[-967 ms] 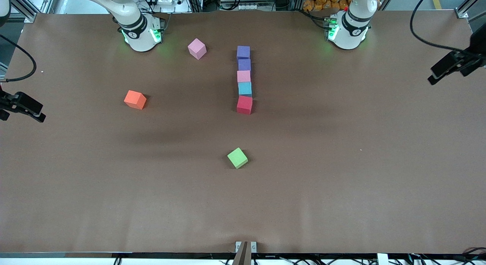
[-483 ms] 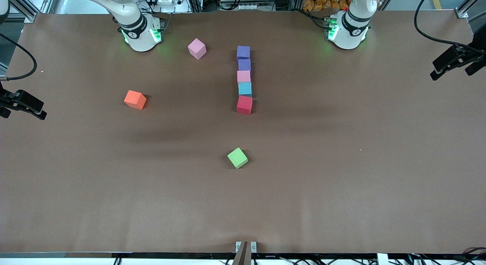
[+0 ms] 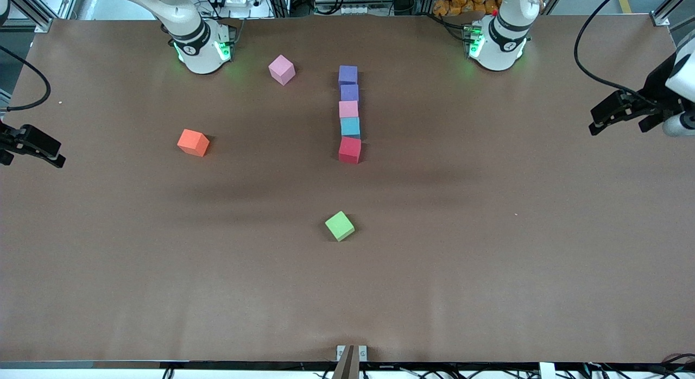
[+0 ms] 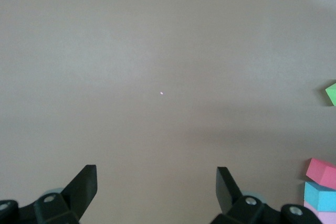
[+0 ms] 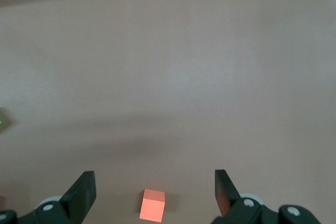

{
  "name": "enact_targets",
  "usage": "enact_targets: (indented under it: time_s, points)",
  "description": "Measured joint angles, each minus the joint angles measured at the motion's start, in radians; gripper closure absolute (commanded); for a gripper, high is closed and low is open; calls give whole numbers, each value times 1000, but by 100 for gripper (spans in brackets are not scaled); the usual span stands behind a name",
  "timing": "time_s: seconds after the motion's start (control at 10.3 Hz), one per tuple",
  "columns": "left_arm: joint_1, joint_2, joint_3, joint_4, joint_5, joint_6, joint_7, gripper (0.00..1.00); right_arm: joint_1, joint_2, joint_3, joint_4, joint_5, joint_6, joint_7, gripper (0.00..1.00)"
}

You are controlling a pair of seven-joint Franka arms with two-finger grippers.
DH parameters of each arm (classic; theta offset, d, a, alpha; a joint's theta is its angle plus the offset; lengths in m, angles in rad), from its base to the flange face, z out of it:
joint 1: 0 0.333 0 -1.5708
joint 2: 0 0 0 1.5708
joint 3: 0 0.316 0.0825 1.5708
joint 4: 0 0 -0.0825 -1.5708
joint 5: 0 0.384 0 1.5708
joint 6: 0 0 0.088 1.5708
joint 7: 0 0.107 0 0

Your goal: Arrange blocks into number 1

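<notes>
Five blocks lie in one straight touching row mid-table. Going from the robots' bases toward the front camera they are a purple block (image 3: 348,74), a second purple block (image 3: 349,92), a light pink block (image 3: 348,108), a light blue block (image 3: 350,126) and a red block (image 3: 349,150). My left gripper (image 3: 619,119) hangs open and empty over the left arm's end of the table. In the left wrist view, its own gripper (image 4: 156,179) frames bare table, with the red block (image 4: 323,170) and blue block (image 4: 320,196) at the edge. The right gripper (image 3: 33,151) waits open at the right arm's end.
A separate pink cube (image 3: 282,69) sits near the right arm's base. An orange cube (image 3: 193,142) lies toward the right arm's end and shows between the right gripper's (image 5: 155,182) fingers as the orange cube (image 5: 153,205) on the table below. A green cube (image 3: 339,226) lies nearer the front camera than the row.
The left gripper has swung inward over the table's end and come lower in the front view. The right gripper has barely shifted. No block has moved.
</notes>
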Motion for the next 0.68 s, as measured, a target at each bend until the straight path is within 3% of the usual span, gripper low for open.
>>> enact_targets:
  time_s: [0.68]
  points:
    - [-33,27,4,24,6,-2,1,0,0,0,0,1,0,-1,0,0]
